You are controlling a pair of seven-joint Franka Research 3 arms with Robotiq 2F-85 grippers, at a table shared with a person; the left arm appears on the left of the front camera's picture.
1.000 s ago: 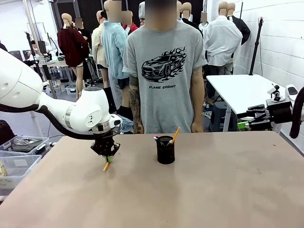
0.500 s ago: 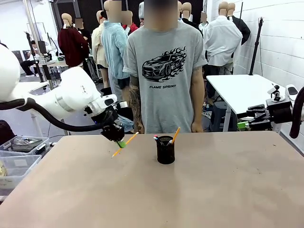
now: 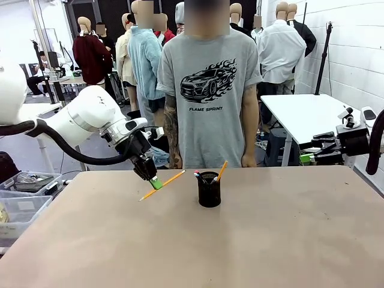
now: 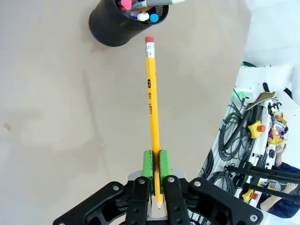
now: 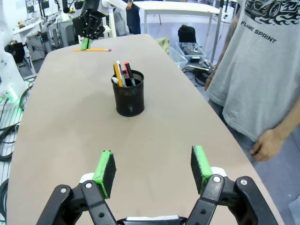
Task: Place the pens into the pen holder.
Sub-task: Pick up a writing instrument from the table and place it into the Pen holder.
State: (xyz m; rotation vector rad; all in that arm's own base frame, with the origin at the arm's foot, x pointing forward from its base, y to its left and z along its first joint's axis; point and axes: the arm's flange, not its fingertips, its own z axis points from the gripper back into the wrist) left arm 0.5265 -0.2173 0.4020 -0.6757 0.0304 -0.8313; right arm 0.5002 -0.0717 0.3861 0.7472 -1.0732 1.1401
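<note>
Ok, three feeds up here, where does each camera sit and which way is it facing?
Front: fixed on the robot's side, facing across the table at the person; the left gripper holds a pencil left of the pen holder.
Left wrist: looks along its own shut fingers down the pencil toward the pen holder.
Right wrist: over its open gripper, facing the pen holder and the left gripper beyond.
Shared: all three show the pen holder and pencil.
</note>
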